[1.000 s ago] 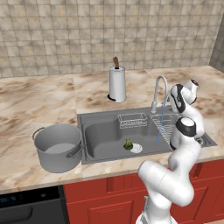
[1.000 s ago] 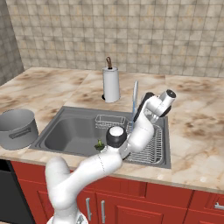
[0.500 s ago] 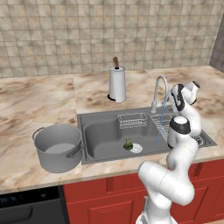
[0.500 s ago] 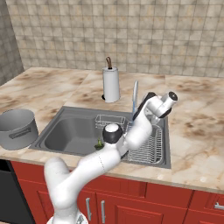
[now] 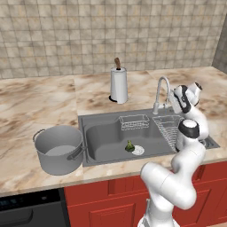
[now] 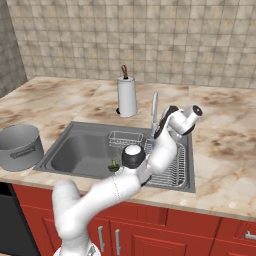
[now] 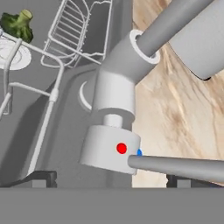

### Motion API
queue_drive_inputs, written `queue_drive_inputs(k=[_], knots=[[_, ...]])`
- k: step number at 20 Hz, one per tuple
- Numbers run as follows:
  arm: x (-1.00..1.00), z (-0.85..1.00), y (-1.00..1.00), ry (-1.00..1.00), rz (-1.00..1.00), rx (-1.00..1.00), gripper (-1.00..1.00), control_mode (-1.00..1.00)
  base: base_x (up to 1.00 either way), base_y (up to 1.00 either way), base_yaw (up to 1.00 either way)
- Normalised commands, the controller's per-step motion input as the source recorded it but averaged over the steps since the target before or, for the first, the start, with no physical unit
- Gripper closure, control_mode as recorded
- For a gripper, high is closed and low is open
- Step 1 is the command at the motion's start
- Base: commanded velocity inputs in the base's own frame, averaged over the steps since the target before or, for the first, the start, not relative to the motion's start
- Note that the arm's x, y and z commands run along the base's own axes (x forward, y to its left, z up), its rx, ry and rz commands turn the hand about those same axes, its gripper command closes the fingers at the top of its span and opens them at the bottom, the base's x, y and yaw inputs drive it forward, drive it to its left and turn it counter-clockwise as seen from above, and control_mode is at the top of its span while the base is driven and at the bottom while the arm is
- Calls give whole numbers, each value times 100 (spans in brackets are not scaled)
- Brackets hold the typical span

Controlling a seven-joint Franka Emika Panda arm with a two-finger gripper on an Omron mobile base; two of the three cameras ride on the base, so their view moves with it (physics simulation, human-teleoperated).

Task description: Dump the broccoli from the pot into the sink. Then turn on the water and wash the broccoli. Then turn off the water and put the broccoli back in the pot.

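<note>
The pot (image 5: 58,148) is sitting empty at the left on the marble tabletop (image 5: 40,104), just beside the sink (image 5: 106,137). The broccoli (image 5: 129,145) is lying in the basin next to the round drain (image 5: 138,150), so the dump looks done. No water is running from the chrome faucet (image 5: 160,91). At the right, the tool (image 7: 109,178), jaws spread wide with nothing between them, is hovering at the faucet handle (image 7: 175,166), which is crossing between the two tips. The step in hand is probably turning the water off; next the tool needs to move away from that lever.
</note>
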Motion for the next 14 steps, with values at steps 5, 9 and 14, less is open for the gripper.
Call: queue_drive_inputs(k=[5, 9, 14], knots=[[-10, 3, 62, -2, 10, -12, -100, -100, 0, 0, 0], [-76, 5, -51, 0, -10, -27, -100, -100, 0, 0, 0], [-100, 1, -64, -1, -30, -26, -100, -100, 0, 0, 0]])
